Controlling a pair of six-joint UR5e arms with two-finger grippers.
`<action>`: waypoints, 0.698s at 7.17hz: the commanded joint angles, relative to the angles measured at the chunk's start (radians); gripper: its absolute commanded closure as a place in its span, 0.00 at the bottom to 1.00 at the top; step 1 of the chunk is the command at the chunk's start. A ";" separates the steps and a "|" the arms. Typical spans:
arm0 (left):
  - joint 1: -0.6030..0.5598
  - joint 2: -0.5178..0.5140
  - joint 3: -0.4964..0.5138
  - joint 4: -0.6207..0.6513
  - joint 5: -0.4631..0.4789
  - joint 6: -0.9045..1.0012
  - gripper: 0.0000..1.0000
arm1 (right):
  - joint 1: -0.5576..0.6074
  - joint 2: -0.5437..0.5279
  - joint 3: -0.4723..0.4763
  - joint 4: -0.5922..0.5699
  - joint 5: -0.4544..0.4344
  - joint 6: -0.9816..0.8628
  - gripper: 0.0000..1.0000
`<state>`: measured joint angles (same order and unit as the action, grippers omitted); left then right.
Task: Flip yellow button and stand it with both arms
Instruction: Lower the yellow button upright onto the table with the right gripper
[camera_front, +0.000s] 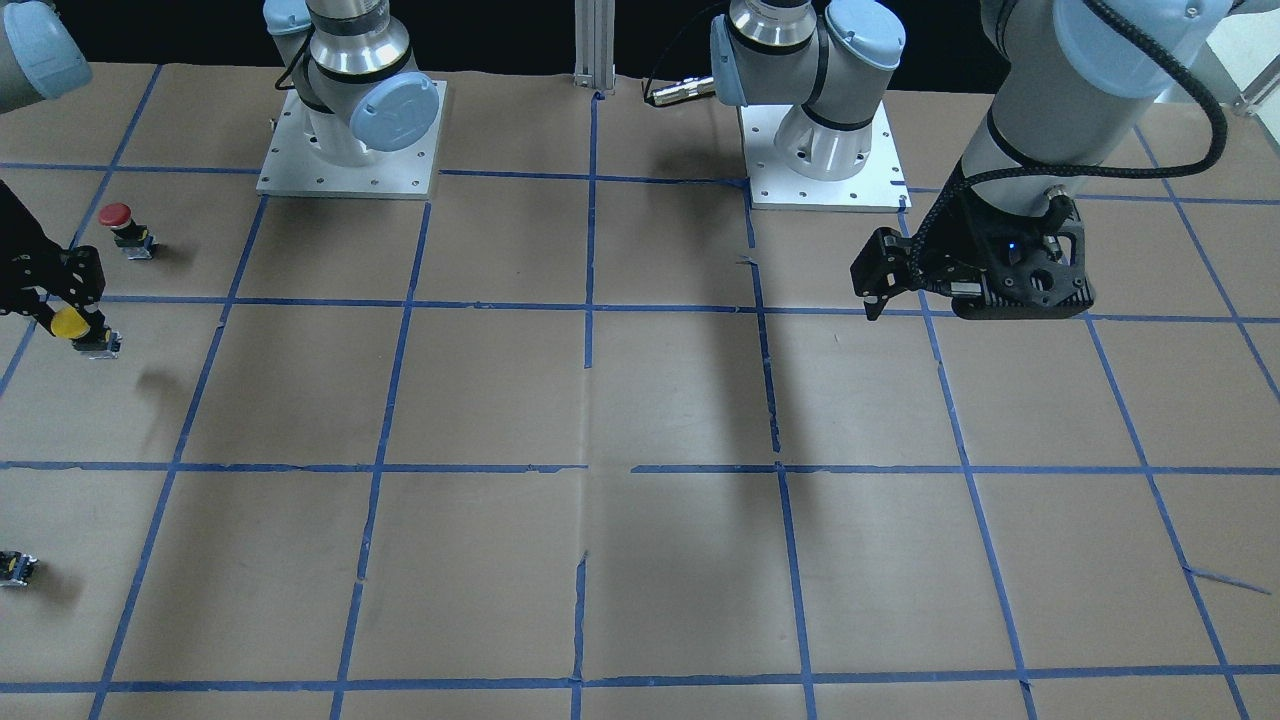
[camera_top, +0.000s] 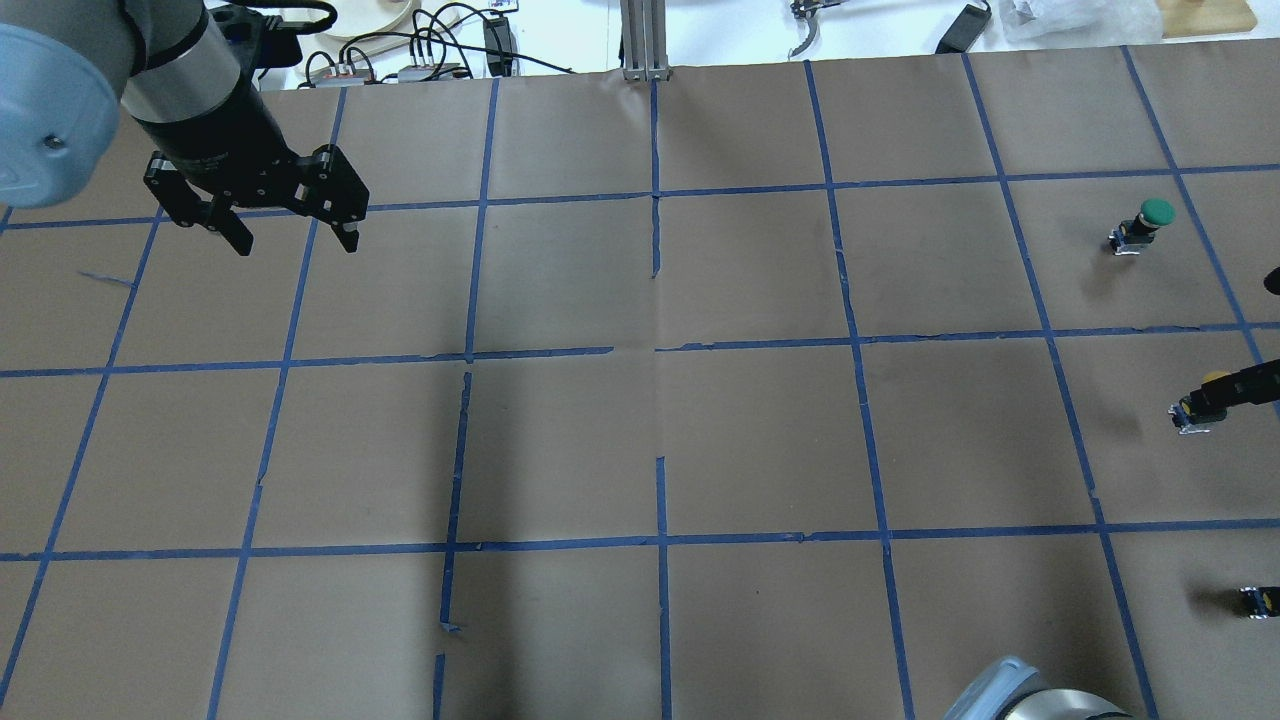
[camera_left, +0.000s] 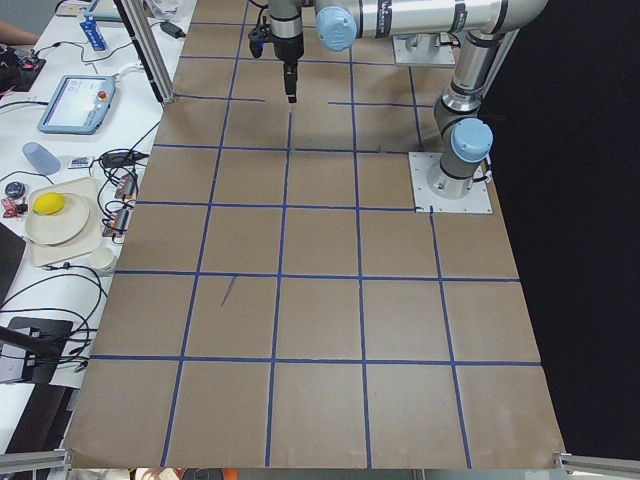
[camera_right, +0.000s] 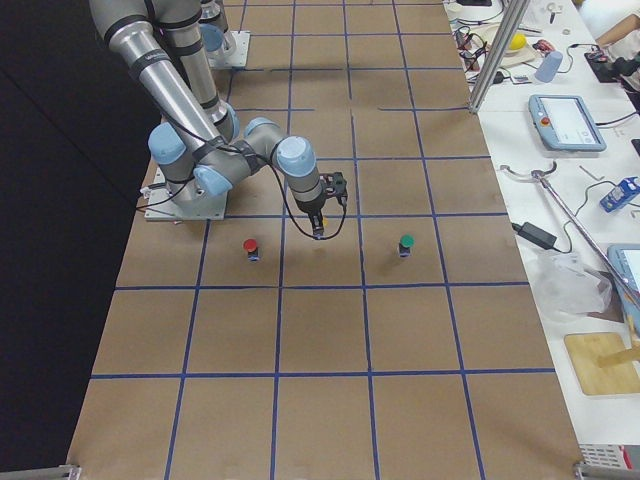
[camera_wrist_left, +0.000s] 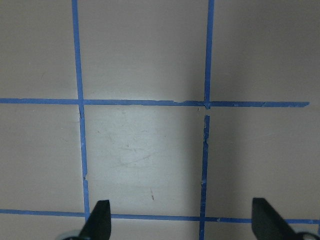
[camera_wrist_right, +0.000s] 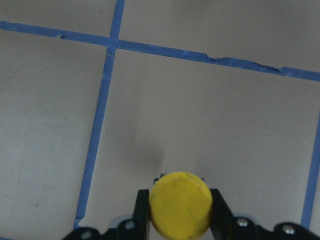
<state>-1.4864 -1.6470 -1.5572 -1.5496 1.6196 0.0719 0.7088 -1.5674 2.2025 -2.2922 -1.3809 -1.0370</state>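
Note:
The yellow button (camera_wrist_right: 181, 209) has its round yellow cap clamped between the fingers of my right gripper (camera_wrist_right: 181, 222). In the front view the button (camera_front: 72, 324) hangs tilted at the far left edge, its grey body (camera_front: 98, 343) pointing away from the right gripper (camera_front: 62, 305). In the overhead view it shows at the right edge (camera_top: 1193, 408). It does not touch the table. My left gripper (camera_top: 293, 240) is open and empty, high above the table's other end, far from the button; it also shows in the left wrist view (camera_wrist_left: 182, 222) and the front view (camera_front: 905, 290).
A red-capped button (camera_front: 120, 225) stands just behind the yellow one. A green-capped button (camera_top: 1150, 218) stands farther out. Brown paper with a blue tape grid (camera_top: 660, 350) covers the table.

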 joint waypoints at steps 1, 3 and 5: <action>0.002 0.004 -0.003 0.006 -0.009 -0.006 0.00 | -0.028 0.015 0.022 -0.061 0.054 -0.023 0.73; 0.000 0.001 -0.003 0.006 -0.006 0.000 0.00 | -0.028 0.099 0.019 -0.174 0.066 -0.018 0.72; 0.002 0.001 -0.003 0.008 -0.007 -0.003 0.00 | -0.031 0.122 0.019 -0.181 0.063 -0.038 0.56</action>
<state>-1.4853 -1.6455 -1.5600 -1.5429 1.6127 0.0702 0.6792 -1.4612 2.2215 -2.4625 -1.3142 -1.0689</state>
